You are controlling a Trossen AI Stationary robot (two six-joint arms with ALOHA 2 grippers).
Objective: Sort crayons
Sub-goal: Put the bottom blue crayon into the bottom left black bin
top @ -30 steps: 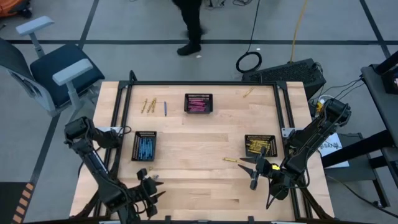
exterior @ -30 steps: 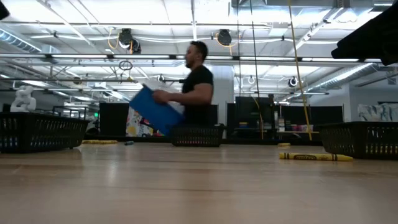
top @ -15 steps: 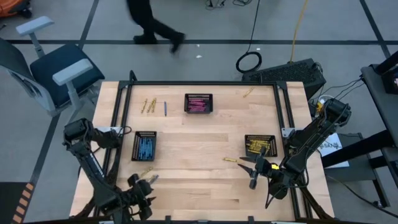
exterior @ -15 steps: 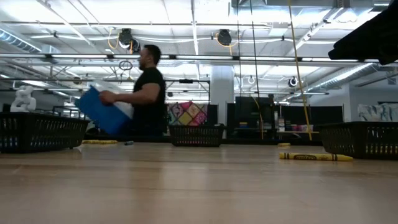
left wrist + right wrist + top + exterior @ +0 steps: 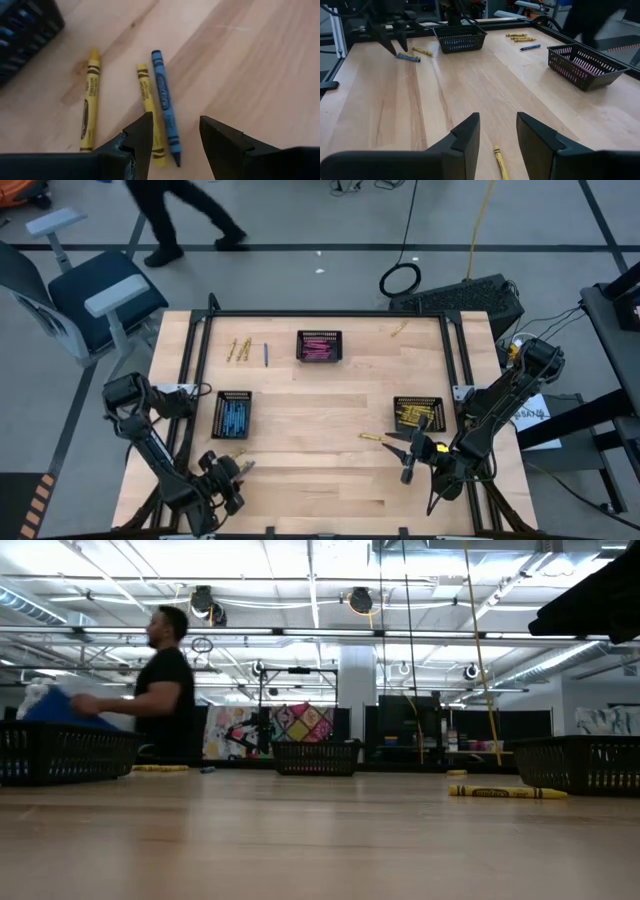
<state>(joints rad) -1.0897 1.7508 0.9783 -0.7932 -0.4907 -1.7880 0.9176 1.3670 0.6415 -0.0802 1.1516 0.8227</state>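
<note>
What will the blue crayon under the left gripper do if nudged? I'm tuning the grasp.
The blue crayon looks round, so it probably rolls sideways into the yellow crayon beside it. Thin and paper-wrapped, it seems light, stiff, snappable.

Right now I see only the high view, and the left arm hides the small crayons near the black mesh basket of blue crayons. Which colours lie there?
Observer: The left wrist view shows a blue wax crayon, a yellow wax crayon close beside it, and a second yellow wax crayon farther off.
Operator: Is the left gripper open?
Observer: Yes, its fingers are open, and the blue wax crayon lies in the gap between them.
Operator: And the right gripper?
Observer: Open too. In the right wrist view a third yellow crayon shows between its fingers.
</note>
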